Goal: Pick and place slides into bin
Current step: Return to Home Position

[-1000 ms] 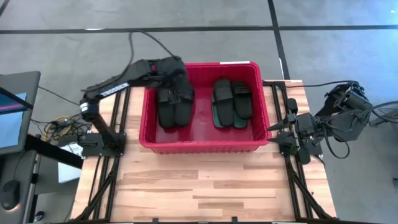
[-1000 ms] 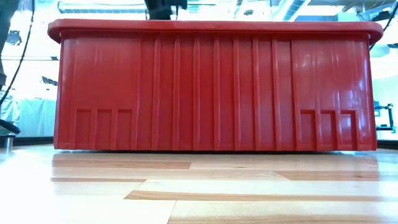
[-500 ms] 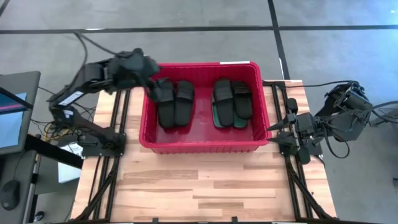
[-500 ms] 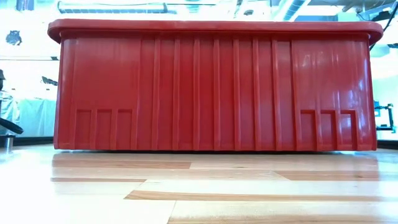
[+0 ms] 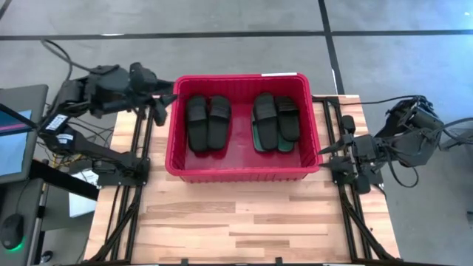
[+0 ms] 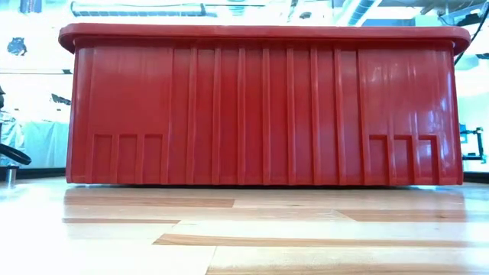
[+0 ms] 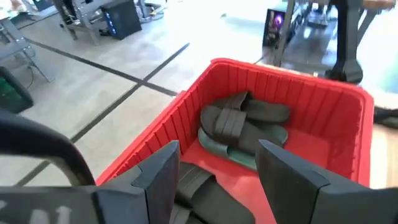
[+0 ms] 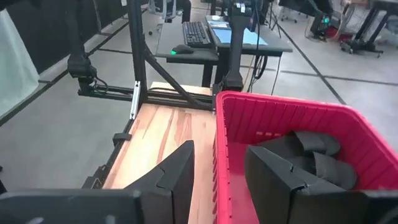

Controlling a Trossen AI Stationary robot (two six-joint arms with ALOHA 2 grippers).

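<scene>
Standing on grey floor, the wooden table carries the bin.

This looks like a robot lab — a big room with a grey floor crossed by dark lines. A desk farther off holds a keyboard and a mouse, and a computer box stands on the floor.

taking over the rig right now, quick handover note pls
Left tool: open, empty, just outside the bin's left wall.
Right tool: open, empty, off the bin's right wall.
Slides: all that show lie in the bin, a black pair on the left and a black-over-teal stack on the right. None shows on the table.
Done: loading, it seems.
Left: likely only parking both arms.
</scene>
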